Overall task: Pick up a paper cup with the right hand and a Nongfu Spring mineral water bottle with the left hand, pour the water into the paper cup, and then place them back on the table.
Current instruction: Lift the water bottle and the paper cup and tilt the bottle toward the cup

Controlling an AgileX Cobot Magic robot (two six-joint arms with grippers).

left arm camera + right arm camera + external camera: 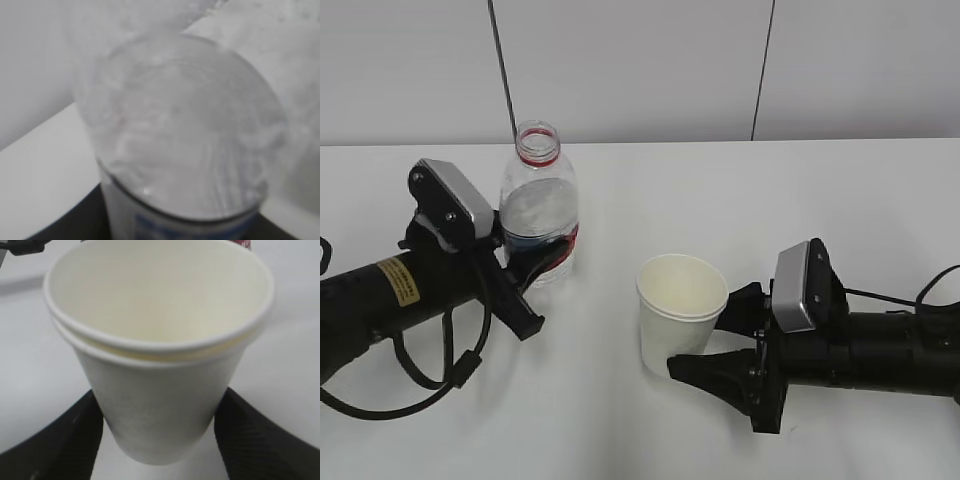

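Note:
The clear mineral water bottle (538,200) is held uncapped just above the white table (620,430), its red neck ring showing. My left gripper (532,268) has its black fingers (520,310) against the bottle's lower, labelled part. In the left wrist view the bottle (180,125) fills the frame, with dark fingers (75,220) at the bottom corners. The off-white paper cup (680,300) stands at the centre and looks dry inside (160,295). My right gripper (708,332) is shut on its lower half; both fingers (60,440) hug its sides. I cannot make out the water level.
A pale wall with two dark vertical seams (502,70) runs behind the table's far edge. Black cables (430,380) loop below the left arm. Bare tabletop lies between the two arms and behind the cup.

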